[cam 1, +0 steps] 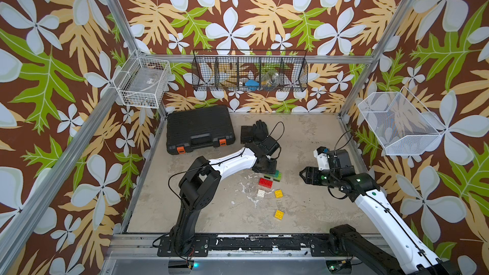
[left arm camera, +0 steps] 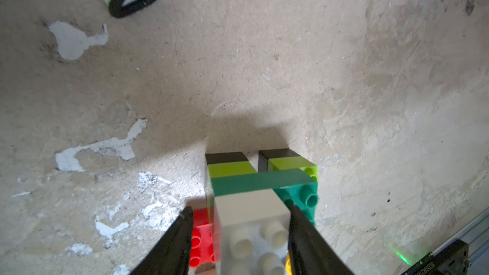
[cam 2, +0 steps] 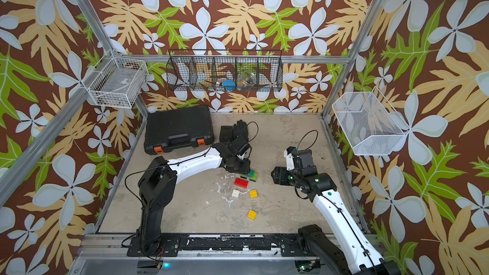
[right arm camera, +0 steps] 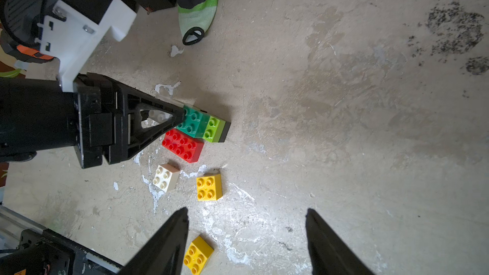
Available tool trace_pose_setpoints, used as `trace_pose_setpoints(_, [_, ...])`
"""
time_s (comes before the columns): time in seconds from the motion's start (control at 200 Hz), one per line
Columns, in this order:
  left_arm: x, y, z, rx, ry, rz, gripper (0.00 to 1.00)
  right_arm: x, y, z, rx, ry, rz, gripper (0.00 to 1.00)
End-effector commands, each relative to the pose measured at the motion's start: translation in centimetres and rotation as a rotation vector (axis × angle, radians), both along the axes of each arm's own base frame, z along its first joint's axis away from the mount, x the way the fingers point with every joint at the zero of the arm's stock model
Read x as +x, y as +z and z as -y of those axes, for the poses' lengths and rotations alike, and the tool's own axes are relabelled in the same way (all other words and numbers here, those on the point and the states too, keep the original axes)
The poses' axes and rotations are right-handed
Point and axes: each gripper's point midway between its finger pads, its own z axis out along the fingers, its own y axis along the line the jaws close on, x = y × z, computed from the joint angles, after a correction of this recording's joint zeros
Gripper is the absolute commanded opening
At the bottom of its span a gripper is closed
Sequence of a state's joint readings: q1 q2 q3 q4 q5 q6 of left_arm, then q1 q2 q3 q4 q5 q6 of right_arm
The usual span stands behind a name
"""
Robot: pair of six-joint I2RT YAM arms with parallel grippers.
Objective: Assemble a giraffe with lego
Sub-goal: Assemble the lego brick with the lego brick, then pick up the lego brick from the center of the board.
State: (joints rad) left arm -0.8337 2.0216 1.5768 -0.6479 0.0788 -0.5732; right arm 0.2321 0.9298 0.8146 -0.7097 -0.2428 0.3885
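Note:
The part-built giraffe [right arm camera: 201,124] stands upright on the table: black and lime legs, a dark green body [left arm camera: 259,182] and a white brick [left arm camera: 251,215] on top of it. My left gripper [left arm camera: 240,208] straddles the white brick with its jaws open; a gap shows on the red brick's side. In both top views it hangs over the figure [cam 1: 274,175] [cam 2: 250,175]. Loose lego lies nearby: a red brick [cam 1: 266,182], a white one [cam 1: 261,193] and two yellow ones [cam 1: 278,193] [cam 1: 278,214]. My right gripper [right arm camera: 246,211] stands open and empty to the right [cam 1: 303,174].
A black tool case [cam 1: 199,129] sits at the back left, with a small black box [cam 1: 246,134] and a black glove [cam 1: 260,130] beside it. Wire baskets [cam 1: 250,74] hang on the walls. An aluminium rail [cam 1: 238,236] runs along the front edge.

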Motion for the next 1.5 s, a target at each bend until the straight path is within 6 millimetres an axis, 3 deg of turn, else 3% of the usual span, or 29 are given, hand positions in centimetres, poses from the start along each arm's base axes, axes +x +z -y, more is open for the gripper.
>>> trace_pose_setpoints(0.0, [-1.3, -0.3, -1.8, 0.094, -0.004, -0.042, 0.58, 0.1, 0.2, 0.3, -0.019, 0.0, 0.013, 0.72])
trace_pose_setpoints(0.17, [-0.5, 3.2, -1.2, 0.033, 0.014, 0.016, 0.6, -0.3, 0.2, 0.3, -0.027, 0.004, 0.004, 0.73])
trace_pose_setpoints(0.25, [-0.2, 5.6, -1.0, -0.014, 0.027, 0.059, 0.68, -0.6, 0.2, 0.2, -0.032, 0.018, -0.004, 0.72])
trace_pose_setpoints(0.37, [-0.1, 9.6, -0.8, -0.106, 0.036, 0.129, 0.7, -1.4, 0.1, -1.0, -0.01, 0.052, -0.035, 0.71])
trace_pose_setpoints(0.435, [-0.3, 10.6, -1.6, -0.107, 0.047, 0.155, 0.7, -2.2, -0.2, -2.1, -0.022, 0.072, -0.048, 0.71])
trace_pose_setpoints(0.556, [-1.8, 9.4, -4.0, -0.092, 0.045, 0.15, 0.7, -4.0, -1.8, -4.8, -0.043, 0.121, -0.091, 0.7])
trace_pose_setpoints(0.686, [-4.3, 6.0, -6.8, -0.157, 0.052, 0.085, 0.73, -5.0, -4.6, -6.3, -0.09, 0.149, -0.156, 0.7])
trace_pose_setpoints(0.891, [-7.8, 4.4, -9.6, -0.184, 0.011, 0.062, 0.82, -5.5, -7.3, -9.0, -0.095, 0.14, -0.185, 0.69])
trace_pose_setpoints(1.026, [-8.9, 4.2, -10.7, -0.184, -0.012, 0.053, 0.82, -5.5, -9.1, -10.5, -0.125, 0.149, -0.192, 0.7])
trace_pose_setpoints(1.141, [-9.1, 4.6, -10.9, -0.196, -0.019, 0.059, 0.82, -5.2, -10.9, -10.2, -0.175, 0.131, -0.205, 0.69])
trace_pose_setpoints(1.491, [-9.2, 4.9, -11.7, -0.183, -0.031, 0.063, 0.81, -3.5, -13.4, -11.4, -0.222, 0.154, -0.2, 0.69])
